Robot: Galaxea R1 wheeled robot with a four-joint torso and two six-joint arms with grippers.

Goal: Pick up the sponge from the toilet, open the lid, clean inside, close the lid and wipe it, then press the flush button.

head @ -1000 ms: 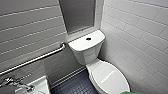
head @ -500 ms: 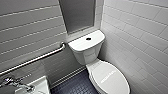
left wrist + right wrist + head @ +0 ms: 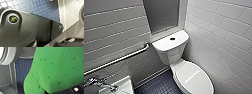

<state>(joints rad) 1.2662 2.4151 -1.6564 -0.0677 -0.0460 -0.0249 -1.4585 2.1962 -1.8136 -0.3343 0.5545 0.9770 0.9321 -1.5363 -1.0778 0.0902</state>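
The sponge [image 3: 56,68] is held clamped in the R claw, w/ the blue tiled floor [image 3: 23,68] seen well below it. How far the L claw is open can't be told. In head view the toilet [image 3: 171,53] is set against the tiled wall, lid [image 3: 192,77] down, flush button [image 3: 172,38] centred on the tank top. A grab bar [image 3: 121,58] is fixed above the sink [image 3: 124,86].
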